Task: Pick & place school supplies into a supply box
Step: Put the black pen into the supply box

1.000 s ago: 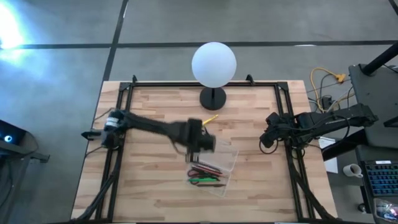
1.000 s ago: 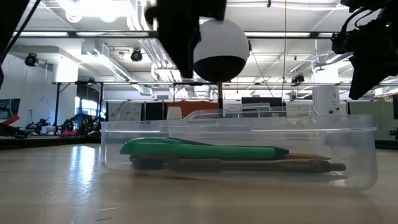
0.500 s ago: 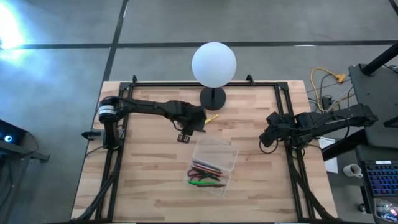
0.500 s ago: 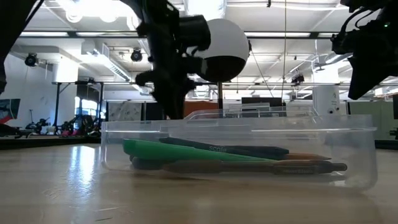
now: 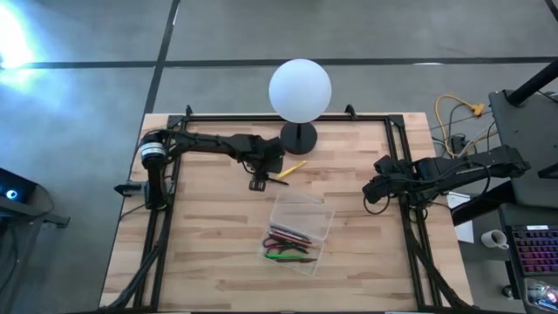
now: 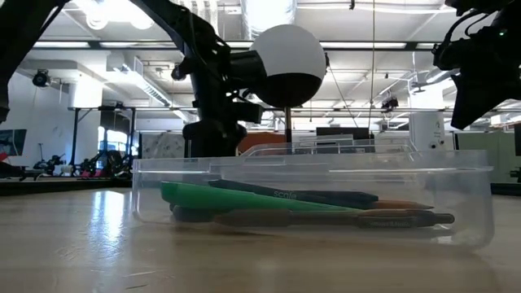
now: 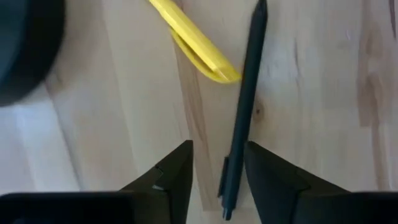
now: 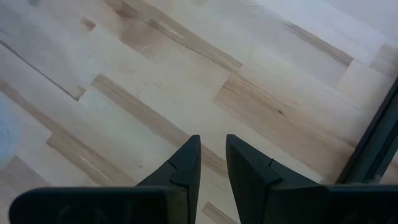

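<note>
Supply box: the clear plastic supply box (image 5: 299,231) sits on the wooden table (image 5: 209,253), toward the near side and slightly right of centre, lying at a slant.
Inside the box: a bright green marker (image 6: 260,198), red-handled scissors (image 5: 288,243) and a few dark pens (image 6: 326,217) lie flat along the bottom, stacked against each other.
Still outside: a yellow pencil (image 7: 196,42) and one dark pen (image 7: 244,109) lie on the bare wood near the lamp base, just beyond the box's far edge; the pencil's end touches or just overlaps the pen's side.
Left gripper: the left gripper (image 7: 217,171) hangs low over that dark pen, next to the lamp's foot. Its fingers (image 7: 177,171) stand apart, one on each side of the pen's lower end, and they grip nothing; whether they touch the pen I cannot tell.
Right gripper: the right gripper (image 8: 212,163) waits at the table's right edge, over bare wood. Its fingers leave only a narrow gap and nothing is between them.
Lamp: a white globe lamp (image 5: 300,90) on a black base (image 5: 298,137) stands at the far edge of the table, just beyond the loose pencil and pen.
Beyond the table: grey floor, cables and a desk to the right.
</note>
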Tool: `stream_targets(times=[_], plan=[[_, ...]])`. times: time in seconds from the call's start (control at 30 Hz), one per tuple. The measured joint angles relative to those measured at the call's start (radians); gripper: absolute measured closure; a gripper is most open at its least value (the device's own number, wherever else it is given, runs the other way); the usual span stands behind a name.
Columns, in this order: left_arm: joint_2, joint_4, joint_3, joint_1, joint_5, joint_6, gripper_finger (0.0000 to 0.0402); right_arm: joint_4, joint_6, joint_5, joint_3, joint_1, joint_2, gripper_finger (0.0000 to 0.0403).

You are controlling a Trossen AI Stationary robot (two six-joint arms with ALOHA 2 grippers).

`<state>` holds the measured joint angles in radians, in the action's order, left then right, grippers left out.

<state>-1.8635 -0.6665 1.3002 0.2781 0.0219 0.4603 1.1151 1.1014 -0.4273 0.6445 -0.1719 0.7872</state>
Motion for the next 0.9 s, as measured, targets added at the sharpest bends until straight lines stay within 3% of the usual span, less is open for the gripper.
stream_targets(times=[0.27,0.43,0.67,0.9], plan=[[0.000,0.081,-0.055,0.004,-0.018,0.008,0.0215,0.000,0.029,-0.021,0.000,0.000,0.000,0.0335],[-0.020,0.110,-0.083,0.007,-0.039,0.038,0.0210,-0.001,0.032,-0.021,0.000,0.000,0.000,0.0335],[-0.081,0.093,-0.057,0.025,-0.070,0.037,0.0239,-0.003,0.052,-0.020,0.000,0.001,0.000,0.0335],[-0.088,0.108,-0.068,0.031,-0.109,0.039,0.0315,-0.003,0.052,-0.020,0.000,0.000,0.000,0.0335]])
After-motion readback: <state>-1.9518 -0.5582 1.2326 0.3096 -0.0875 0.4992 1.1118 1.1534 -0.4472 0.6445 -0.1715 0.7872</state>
